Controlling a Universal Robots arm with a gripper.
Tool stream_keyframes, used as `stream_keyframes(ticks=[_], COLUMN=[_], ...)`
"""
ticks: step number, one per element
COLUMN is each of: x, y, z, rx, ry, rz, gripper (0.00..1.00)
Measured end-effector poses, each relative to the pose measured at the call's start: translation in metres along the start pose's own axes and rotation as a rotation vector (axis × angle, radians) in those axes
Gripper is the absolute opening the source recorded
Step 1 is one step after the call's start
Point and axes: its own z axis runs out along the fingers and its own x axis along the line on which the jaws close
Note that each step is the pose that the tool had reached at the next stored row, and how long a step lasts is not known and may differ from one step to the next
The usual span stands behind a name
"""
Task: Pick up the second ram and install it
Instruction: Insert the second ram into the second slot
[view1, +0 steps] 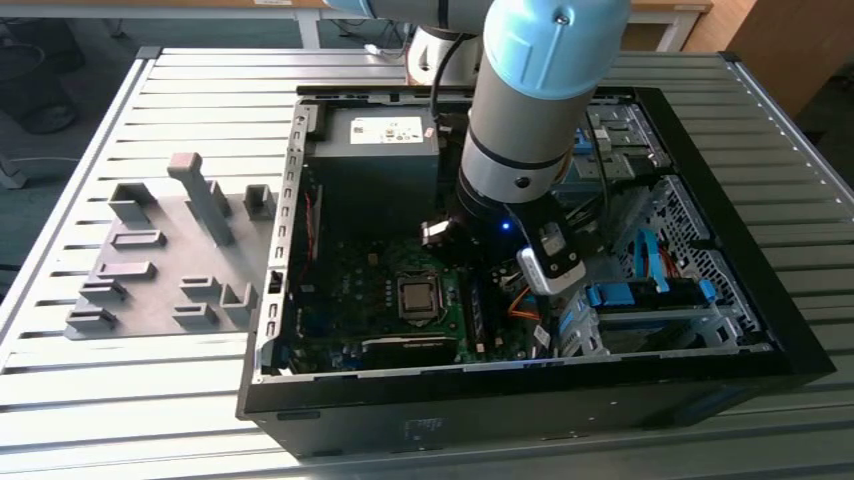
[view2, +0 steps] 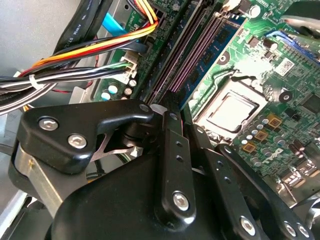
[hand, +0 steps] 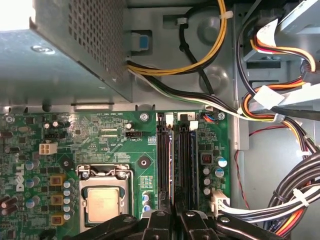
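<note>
The second ram (view2: 220, 47) is a thin blue-green stick with dark chips, standing on edge along the black memory slots (hand: 187, 160) of the motherboard. In the first wrist view its top edge (hand: 173, 165) runs straight into my fingertips. My gripper (view2: 182, 117) (hand: 175, 212) is shut on the near end of the stick, with one black finger (view2: 170, 145) on each side. In the exterior view the arm (view1: 534, 130) reaches down into the open computer case (view1: 747, 330), above the slots on that view's right of the processor socket (view1: 418, 296).
Bundles of coloured cables (hand: 280, 105) (view2: 90, 47) lie close beside the slots. The power supply box (hand: 65, 50) stands behind the board. The processor socket (hand: 102, 200) is on the slots' other side. A grey fixture plate with blocks (view1: 160, 270) lies outside the case, at the exterior view's left.
</note>
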Motion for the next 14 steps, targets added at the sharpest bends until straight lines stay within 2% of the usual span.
stream_keyframes(ticks=[14], x=[0.0], y=[0.0014], z=[0.0035], rx=[0.0014], ry=[-0.0001], rz=[0.001], gripper=[0.14])
